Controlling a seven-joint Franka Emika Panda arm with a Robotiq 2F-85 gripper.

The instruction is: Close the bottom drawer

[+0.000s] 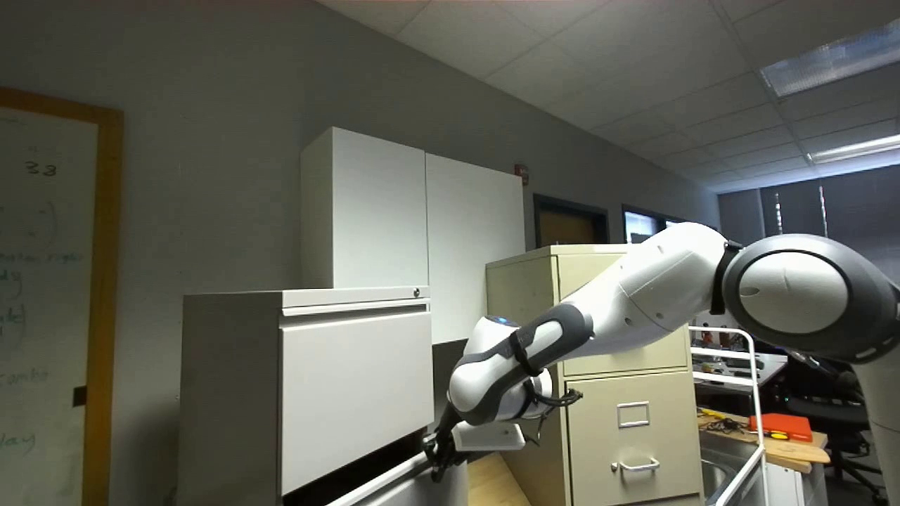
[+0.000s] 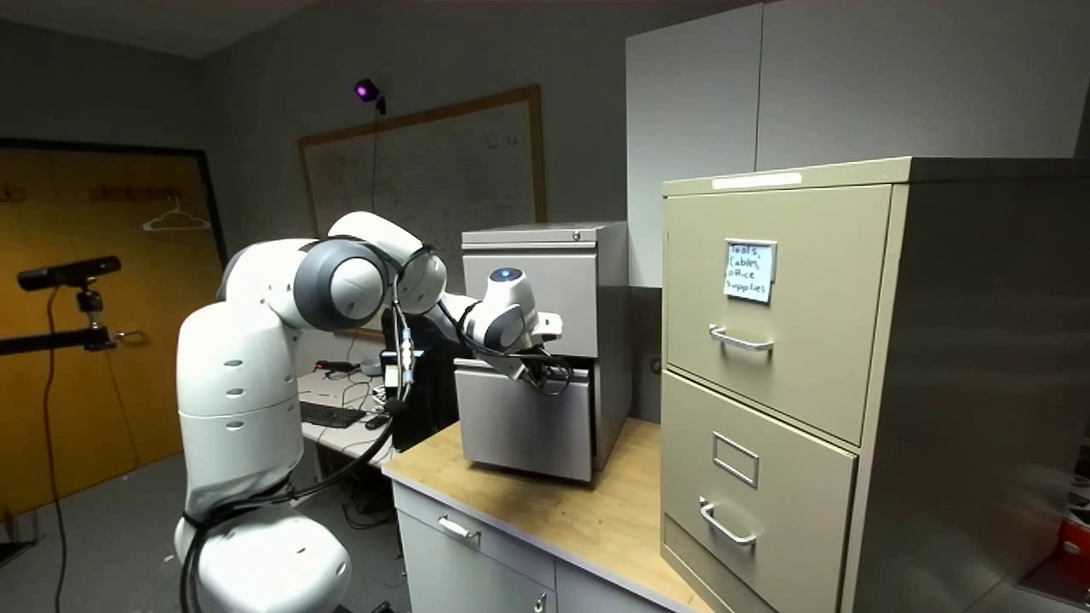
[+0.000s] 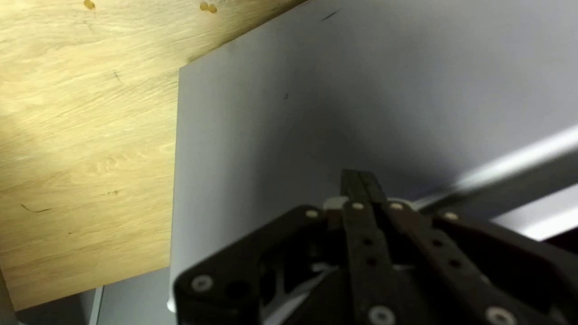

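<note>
Your pincer (image 3: 361, 177) has its tips together, in front of the bottom drawer (image 2: 521, 421) near its upper edge; you cannot tell whether they touch it. The drawer juts partway out of the grey cabinet (image 2: 615, 340) on your wooden counter (image 2: 630, 502), and in an exterior view you see its dark inside beneath the closed upper drawer (image 1: 358, 393). The beige filing cabinet (image 2: 839, 375) stands near, apart from the grey one.

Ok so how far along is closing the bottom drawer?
Already done: the gripper, shut, is at the front of the bottom drawer, near its top edge. In hand: likely the push, though contact isn't clear. Left: the drawer juts out of the cabinet, so it needs pushing in.
</note>
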